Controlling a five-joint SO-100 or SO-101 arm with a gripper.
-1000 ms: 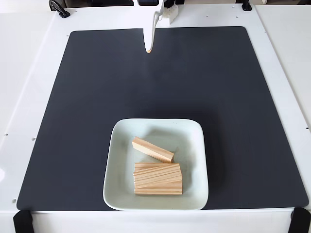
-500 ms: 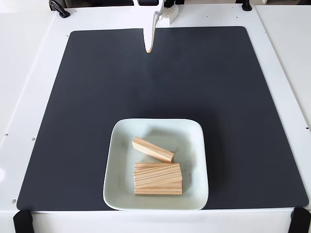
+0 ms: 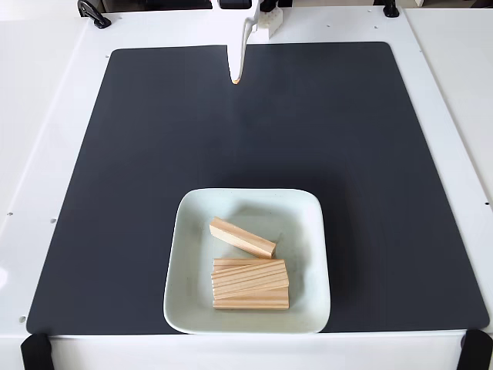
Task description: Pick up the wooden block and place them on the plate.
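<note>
The pale mint-green plate [image 3: 192,308] sits near the front edge of the black mat in the fixed view. One wooden block [image 3: 242,237] lies at a slant in the plate's middle. Below it, more wooden blocks [image 3: 249,283] rest packed together in a stack toward the plate's front. My white gripper [image 3: 236,77] hangs at the far top of the mat, well away from the plate, its fingers together in a narrow point with nothing between them.
A black mat [image 3: 139,169] covers most of the white table [image 3: 46,116]. Black clamps sit at the front corners [image 3: 35,351] and a black cable clip at the top left [image 3: 92,14]. The arm's base stands at the top middle.
</note>
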